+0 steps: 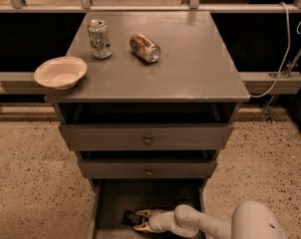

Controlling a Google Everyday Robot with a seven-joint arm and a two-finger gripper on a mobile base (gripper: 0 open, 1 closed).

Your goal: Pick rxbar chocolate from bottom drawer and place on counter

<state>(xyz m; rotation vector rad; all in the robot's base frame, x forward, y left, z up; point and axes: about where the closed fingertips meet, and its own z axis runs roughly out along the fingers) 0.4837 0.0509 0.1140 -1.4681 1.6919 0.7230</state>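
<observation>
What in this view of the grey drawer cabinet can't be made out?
Camera view:
- Small black-wrapped rxbar chocolate: one end hidden by the gripper beside it in the grey bottom drawer; lettering too small.
- Bottom drawer: front cut off by the lower edge.
- Gripper: grip on the bar unclear.

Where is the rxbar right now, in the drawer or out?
In: the rxbar chocolate lies inside the bottom drawer, the gripper beside it.

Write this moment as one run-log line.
phase: grasp | hand: inside bottom drawer, at rxbar chocolate | counter: bar not yet there
</observation>
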